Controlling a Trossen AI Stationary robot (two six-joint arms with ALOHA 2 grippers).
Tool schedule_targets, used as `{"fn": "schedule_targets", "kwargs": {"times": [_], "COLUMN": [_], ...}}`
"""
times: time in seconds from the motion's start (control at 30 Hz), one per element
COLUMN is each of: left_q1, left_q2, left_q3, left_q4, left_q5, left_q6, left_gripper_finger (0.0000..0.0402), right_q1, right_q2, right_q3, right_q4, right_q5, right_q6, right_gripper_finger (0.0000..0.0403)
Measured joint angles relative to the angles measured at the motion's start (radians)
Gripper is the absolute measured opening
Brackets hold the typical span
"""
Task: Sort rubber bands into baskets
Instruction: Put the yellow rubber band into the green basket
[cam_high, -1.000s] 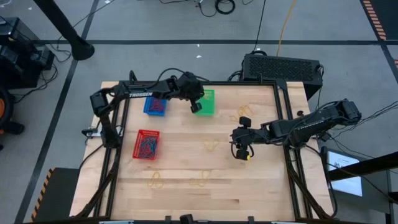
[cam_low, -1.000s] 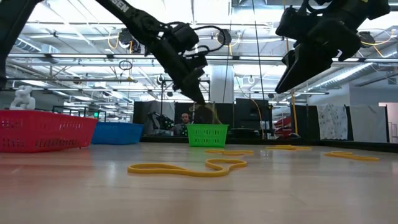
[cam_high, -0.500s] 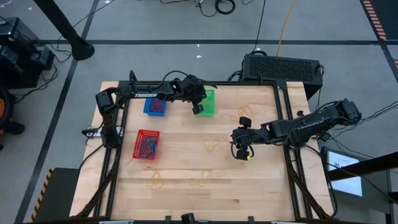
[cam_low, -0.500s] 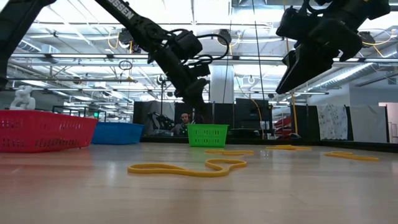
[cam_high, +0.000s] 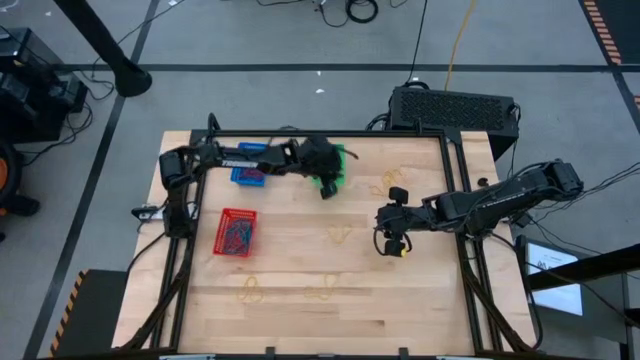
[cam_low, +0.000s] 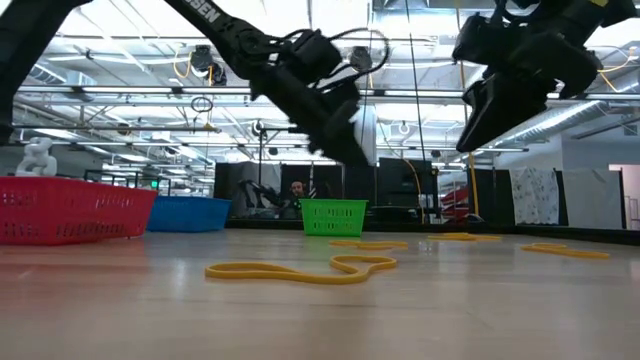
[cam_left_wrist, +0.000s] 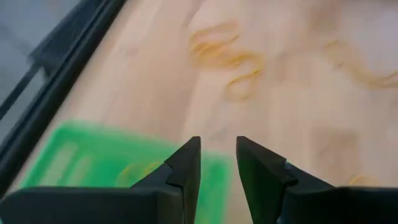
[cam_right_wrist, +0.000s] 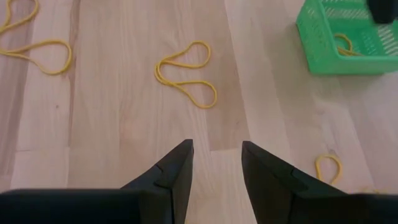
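The green basket (cam_high: 337, 160) stands at the far middle of the table with yellow rubber bands (cam_left_wrist: 138, 172) inside. My left gripper (cam_left_wrist: 217, 144) hovers open over its near right part (cam_high: 327, 186), holding nothing. The blue basket (cam_high: 246, 174) and the red basket (cam_high: 237, 232) stand farther left, with bands in them. My right gripper (cam_right_wrist: 216, 146) is open and hangs above the bare table right of centre (cam_high: 392, 243). Loose yellow rubber bands (cam_right_wrist: 186, 74) lie flat on the wood ahead of it.
More yellow bands lie near the far right (cam_high: 390, 182), at the middle (cam_high: 340, 234) and toward the near edge (cam_high: 248, 290) (cam_high: 320, 292). A black box with a grille (cam_high: 455, 106) sits beyond the far edge. Black frame rails (cam_high: 460, 190) run along the table's sides.
My left gripper has moved toward the table's right edge over the green basket and has stayed at about the same height. A thin yellow strand that hung under its tip a second ago no longer shows there. My right arm has kept still.
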Motion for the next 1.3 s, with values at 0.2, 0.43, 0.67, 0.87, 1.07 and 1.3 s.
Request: {"fn": "schedule_targets", "kwargs": {"times": [0.2, 0.43, 0.67, 0.87, 1.07, 1.3], "left_q1": [-0.089, -0.114, -0.081, -0.068, -0.066, -0.063], "left_q2": [0.132, 0.393, 0.583, 0.628, 0.627, 0.626], "left_q3": [0.097, 0.397, 0.646, 0.671, 0.674, 0.675], "left_q4": [0.141, 0.085, -0.086, -0.114, -0.177, -0.23], "left_q5": [0.007, 0.035, 0.029, 0.076, 0.094, 0.149], "left_q6": [0.001, 0.0, 0.007, 0.017, 0.06, 0.06], "left_gripper_finger": [0.0112, 0.0112, 0.0112, 0.0112, 0.0112, 0.0102], "right_q1": [0.0, 0.0, 0.0, 0.0, 0.0, 0.0], "right_q2": [-0.075, -0.122, -0.124, -0.124, -0.124, -0.124], "right_q3": [0.0, 0.0, 0.0, 0.0, 0.0, 0.0], "right_q4": [-0.073, -0.084, -0.143, -0.16, -0.158, -0.149], "right_q5": [0.008, 0.009, 0.004, 0.004, 0.004, 0.004], "right_q6": [0.06, 0.08, 0.122, 0.129, 0.127, 0.129], "right_gripper_finger": [0.013, 0.013, 0.013, 0.013, 0.013, 0.013]}}
